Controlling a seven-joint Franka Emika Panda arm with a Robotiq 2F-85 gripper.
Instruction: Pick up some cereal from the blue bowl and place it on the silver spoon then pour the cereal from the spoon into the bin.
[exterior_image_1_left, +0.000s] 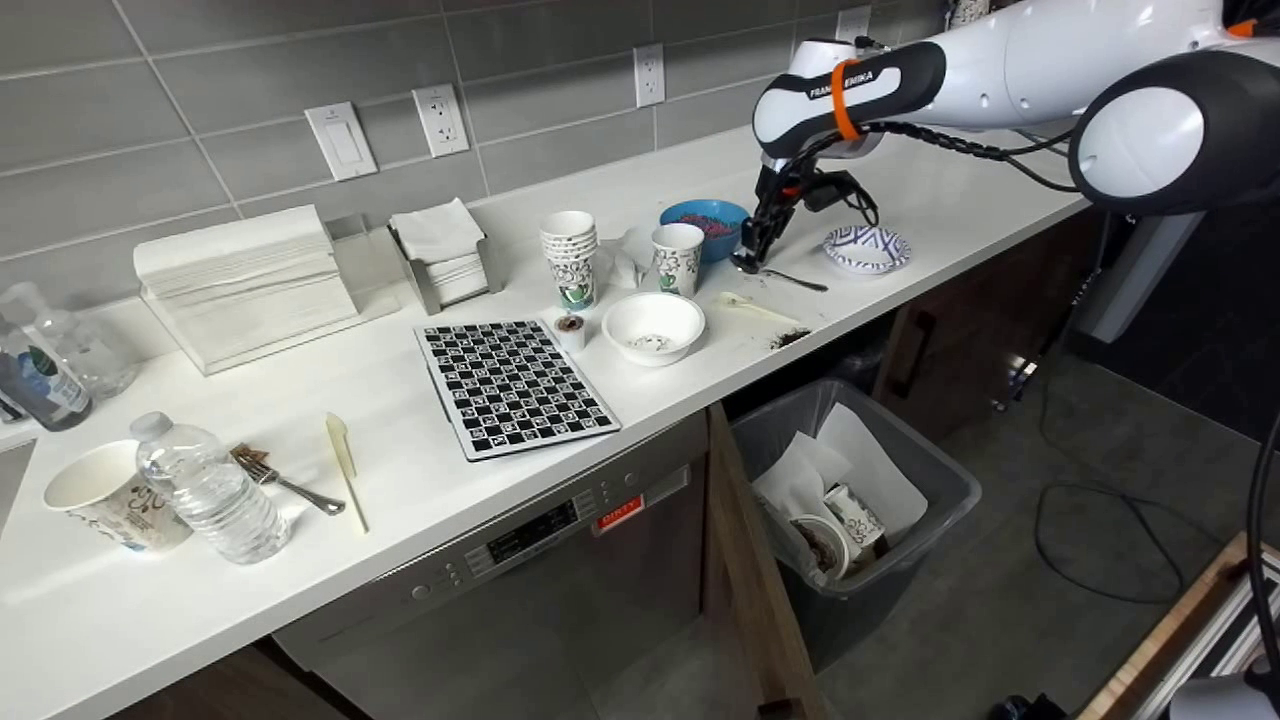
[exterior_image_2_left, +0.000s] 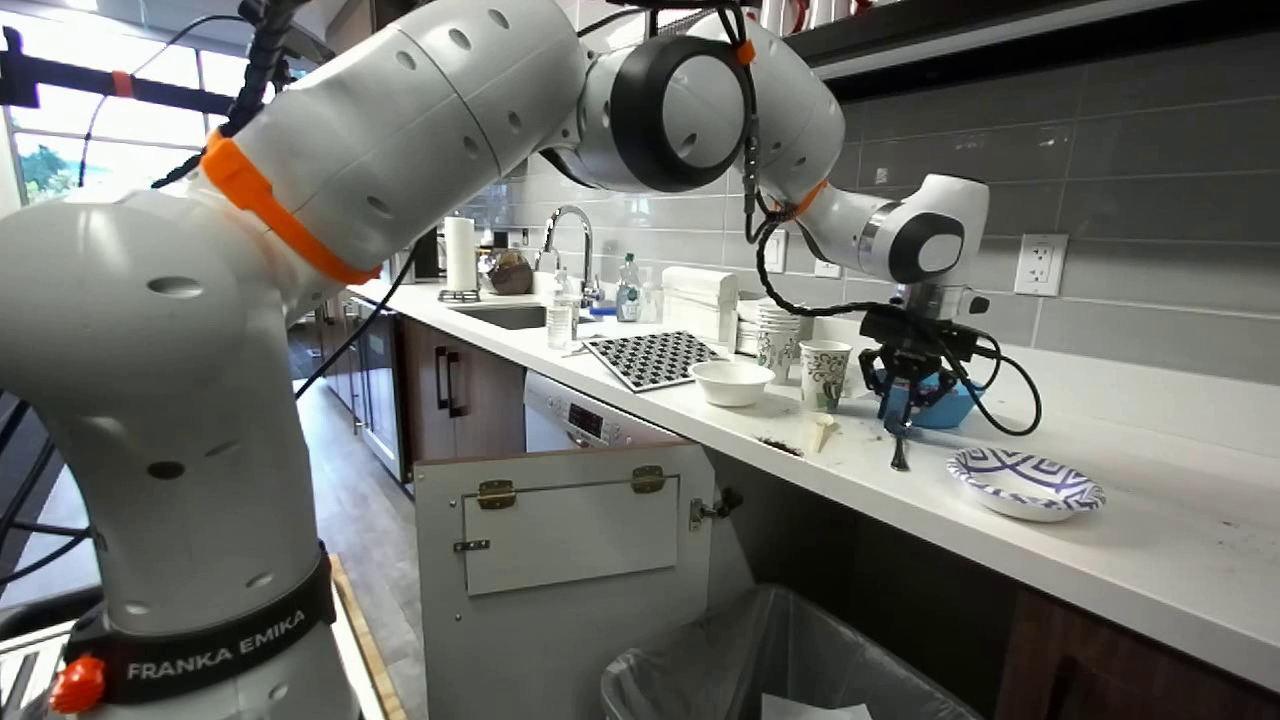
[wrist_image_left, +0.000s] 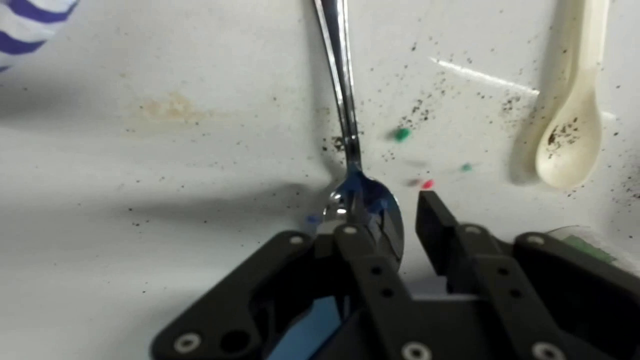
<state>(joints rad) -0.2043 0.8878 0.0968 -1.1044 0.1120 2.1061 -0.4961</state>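
The silver spoon (wrist_image_left: 342, 75) lies on the counter in the wrist view, its bowl end below my jaws. Its handle shows in both exterior views (exterior_image_1_left: 800, 281) (exterior_image_2_left: 900, 458). My gripper (wrist_image_left: 387, 230) is partly open, with a gap between its fingers; the left finger covers part of the spoon's bowl. The blue bowl (exterior_image_1_left: 722, 247), holding reddish, multicoloured cereal, stands close behind the gripper (exterior_image_1_left: 755, 255). It is partly hidden by the gripper in an exterior view (exterior_image_2_left: 945, 405). Green and red bits (wrist_image_left: 401, 134) lie near the spoon. The lined bin (exterior_image_1_left: 935, 520) stands below the counter, holding trash.
A patterned plate (exterior_image_1_left: 868, 250) lies beside the spoon. A pale spoon (wrist_image_left: 570, 150) lies on the other side. A paper cup (exterior_image_1_left: 678, 262), stacked cups (exterior_image_1_left: 572, 265), a white bowl (exterior_image_1_left: 653, 345) and a checkered board (exterior_image_1_left: 515, 385) stand nearby. A cabinet door (exterior_image_2_left: 560, 560) hangs open.
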